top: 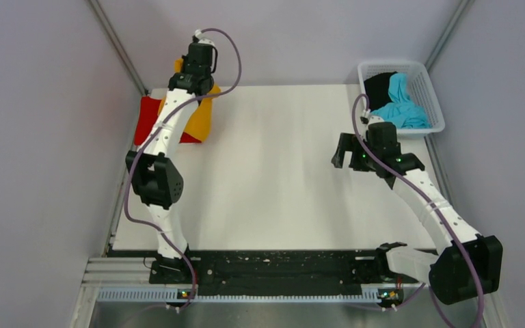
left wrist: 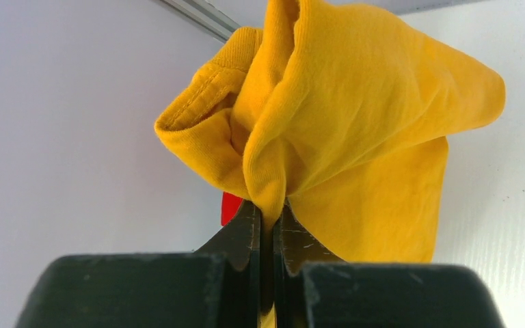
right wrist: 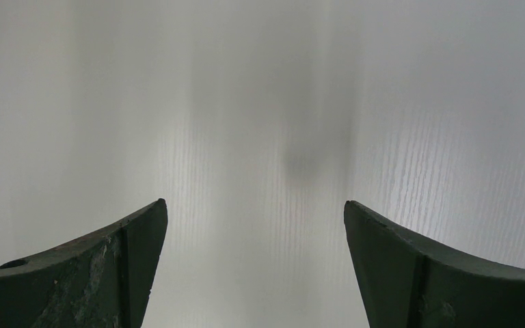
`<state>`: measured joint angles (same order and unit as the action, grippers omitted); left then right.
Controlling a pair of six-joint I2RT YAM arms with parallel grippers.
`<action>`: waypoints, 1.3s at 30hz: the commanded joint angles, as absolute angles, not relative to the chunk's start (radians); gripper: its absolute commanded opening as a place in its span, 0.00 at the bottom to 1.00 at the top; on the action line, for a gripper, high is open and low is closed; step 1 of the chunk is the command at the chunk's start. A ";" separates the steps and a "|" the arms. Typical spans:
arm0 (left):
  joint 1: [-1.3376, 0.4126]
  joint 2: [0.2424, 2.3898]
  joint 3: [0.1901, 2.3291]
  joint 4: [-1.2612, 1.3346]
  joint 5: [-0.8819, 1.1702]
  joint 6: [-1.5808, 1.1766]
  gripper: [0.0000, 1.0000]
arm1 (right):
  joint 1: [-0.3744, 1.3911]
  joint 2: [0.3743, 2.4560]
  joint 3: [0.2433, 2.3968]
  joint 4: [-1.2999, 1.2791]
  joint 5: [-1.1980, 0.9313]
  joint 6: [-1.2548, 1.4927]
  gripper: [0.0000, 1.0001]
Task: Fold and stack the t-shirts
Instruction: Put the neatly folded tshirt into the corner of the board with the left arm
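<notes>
At the far left corner of the white surface (top: 280, 178) lies a red tee (top: 149, 121), flat and apparently folded. Above its right edge hangs a yellow tee (left wrist: 355, 116), bunched and drooping, with a ribbed hem or cuff curling to the left. The left hand (left wrist: 268, 225) has its fingers pressed together on a pinch of this yellow cloth. From above, the yellow tee overlaps the red one, though it is unclear whether the two touch.

The middle of the surface is bare. To the right, the right hand (right wrist: 256, 225) hovers over plain surface with its fingers wide apart, holding nothing.

At the far right corner sits a white mesh basket (top: 435, 102) with a black tee (top: 379, 85) and a cyan tee (top: 403, 104) heaped inside, both unfolded.

The step in hand appears to be stacking the yellow tee on the red one. The next move probably calls for lowering it squarely onto the red tee, letting go without dragging the cloth, and smoothing any bunching. After that, the free right hand is well placed to reach into the basket.
</notes>
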<state>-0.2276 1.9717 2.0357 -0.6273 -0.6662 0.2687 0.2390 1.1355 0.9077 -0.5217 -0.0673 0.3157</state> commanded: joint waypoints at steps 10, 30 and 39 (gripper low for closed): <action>-0.100 1.981 2.081 -0.540 -0.526 0.242 0.00 | 0.229 1.168 0.915 -0.501 -0.045 0.307 0.99; 0.141 2.229 2.166 -0.500 -0.322 0.124 0.00 | 0.228 1.195 0.927 -0.507 -0.007 0.302 0.99; 0.160 2.226 2.175 -0.516 -0.429 0.076 0.99 | 0.227 1.211 0.947 -0.530 0.038 0.312 0.99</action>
<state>0.1528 2.2539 2.1269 -0.5594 -0.3748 0.1165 0.2371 1.2144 0.9085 -0.5270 -0.0021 0.3145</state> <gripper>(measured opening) 0.927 0.986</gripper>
